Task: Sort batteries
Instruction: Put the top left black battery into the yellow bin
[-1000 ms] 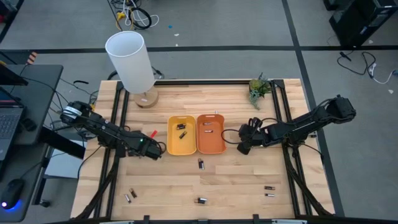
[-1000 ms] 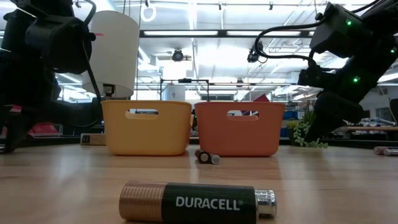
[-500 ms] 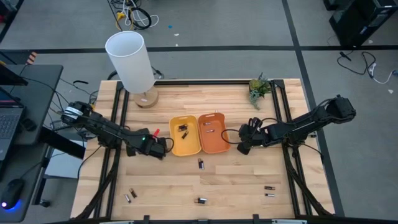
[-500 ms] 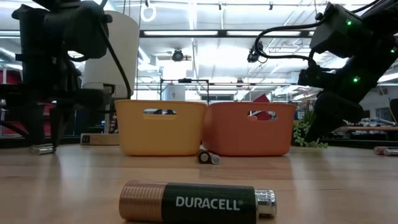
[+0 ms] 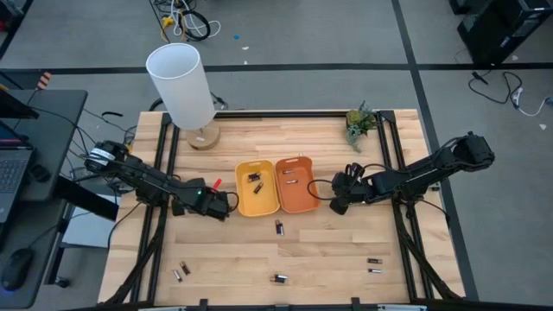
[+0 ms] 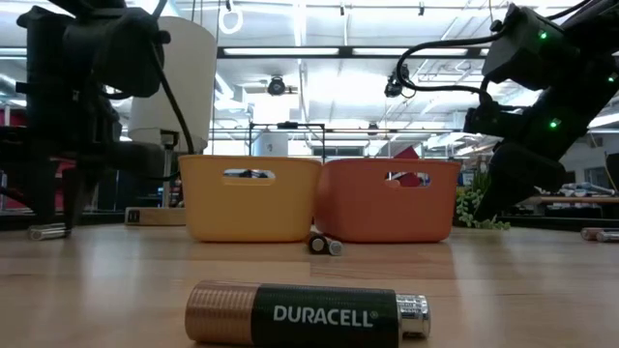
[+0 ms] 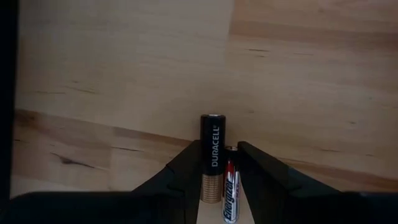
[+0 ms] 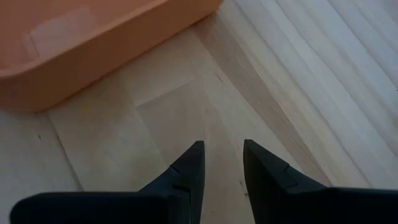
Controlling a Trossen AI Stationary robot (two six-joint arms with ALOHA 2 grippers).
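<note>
We hold our left gripper [image 7: 219, 163] low beside the yellow tray [image 5: 255, 188], fingers closed around two batteries at once: a Duracell [image 7: 211, 155] and an Energizer [image 7: 231, 183] pinched side by side, so both can go in one trip. Our right gripper [image 8: 222, 163] waits empty, fingers slightly apart, just beside the orange tray [image 5: 295, 185]. Both trays sit centred and touching, within either arm's reach. Loose batteries [image 5: 278, 228] lie scattered on the table [image 5: 328, 250] nearer the front, unsorted; one [image 6: 308, 312] lies close to the low camera.
</note>
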